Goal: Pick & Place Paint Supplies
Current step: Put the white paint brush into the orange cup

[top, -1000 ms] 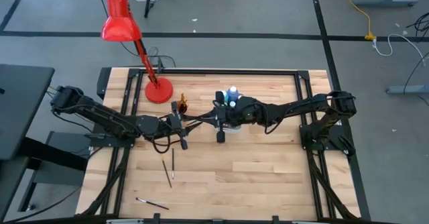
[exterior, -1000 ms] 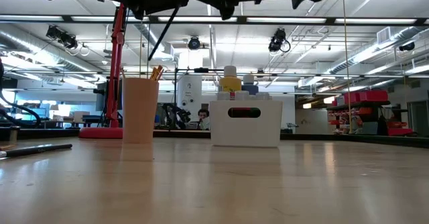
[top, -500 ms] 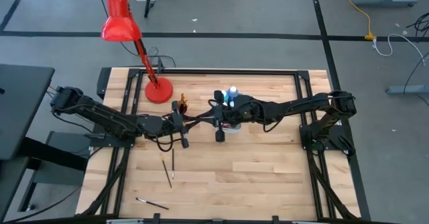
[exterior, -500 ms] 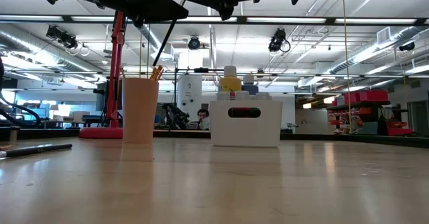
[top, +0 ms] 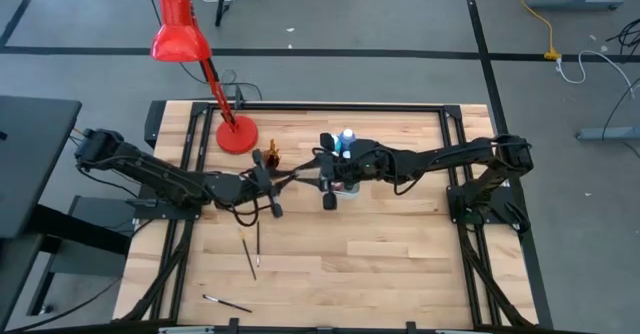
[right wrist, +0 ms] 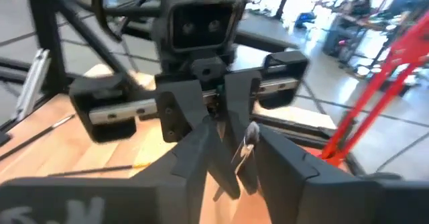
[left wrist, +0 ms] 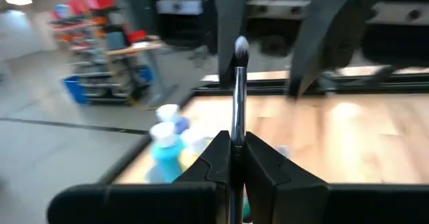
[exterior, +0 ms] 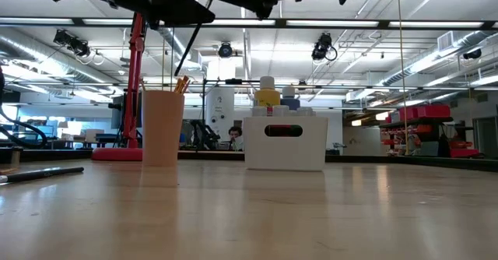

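Looking at your left gripper (left wrist: 232,158) first: it's pinched tight on a thin dark-handled brush (left wrist: 238,96), and in the left wrist view you can see the handle running up between the two fingers with the pale bristle tip sticking out past them. From above, that gripper (top: 265,177) sits mid-table, just in front of the tan cup (top: 272,158) that has wood-handled brushes (exterior: 181,83) poking out of it. Your right gripper (top: 327,177) is right across from it, nose to nose, over the near edge of the white bin (exterior: 285,142). In the right wrist view its fingers (right wrist: 194,160) stand partly spread around the same brush tip (right wrist: 248,138), and you can't really tell whether the pads are touching it or just clear of it, so I wouldn't call it a grip. The bin has white-capped paint bottles in it: a yellow one (exterior: 267,93) and a bluish one (exterior: 289,97) show over the rim in the low view, and a blue bottle (top: 347,140) shows from overhead. Two more dark brushes (top: 253,248) lie on the wood closer to the front edge, and another brush (top: 227,302) is near the front left corner. The red desk lamp (top: 183,29) stands at the back left, its base (top: 237,135) on the table.
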Robot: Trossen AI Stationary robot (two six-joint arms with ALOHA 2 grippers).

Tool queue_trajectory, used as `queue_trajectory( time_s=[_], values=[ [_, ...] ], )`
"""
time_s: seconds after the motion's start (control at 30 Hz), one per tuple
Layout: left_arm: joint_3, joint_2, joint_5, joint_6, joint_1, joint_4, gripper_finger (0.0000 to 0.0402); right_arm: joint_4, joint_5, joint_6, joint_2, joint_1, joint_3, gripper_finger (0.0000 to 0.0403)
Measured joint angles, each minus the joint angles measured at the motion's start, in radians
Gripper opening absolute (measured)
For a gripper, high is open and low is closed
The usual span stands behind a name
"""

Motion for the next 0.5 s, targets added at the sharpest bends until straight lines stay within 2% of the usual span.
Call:
queue_trajectory(
  time_s=[0.07,0.17,0.27,0.37,0.5],
  values=[
    [0.0,-0.02,-0.076,0.019,-0.01,-0.014,0.0024,0.002,0.037,0.0,-0.016,0.001,0.0,0.0133],
    [0.0,-0.047,-0.246,0.045,-0.029,-0.025,0.0024,-0.029,0.088,-0.001,-0.046,0.006,0.0,0.0152],
    [-0.001,-0.074,-0.369,0.066,-0.044,-0.027,0.0024,-0.111,0.096,0.003,-0.059,0.006,0.0,0.0165],
    [-0.031,-0.093,-0.386,0.025,-0.026,-0.019,0.0024,-0.156,0.056,0.031,-0.059,0.007,0.0,0.0172],
    [-0.088,-0.091,-0.339,-0.034,0.026,0.015,0.0024,-0.182,0.015,0.059,-0.05,0.021,0.0,0.0174]
  ],
)
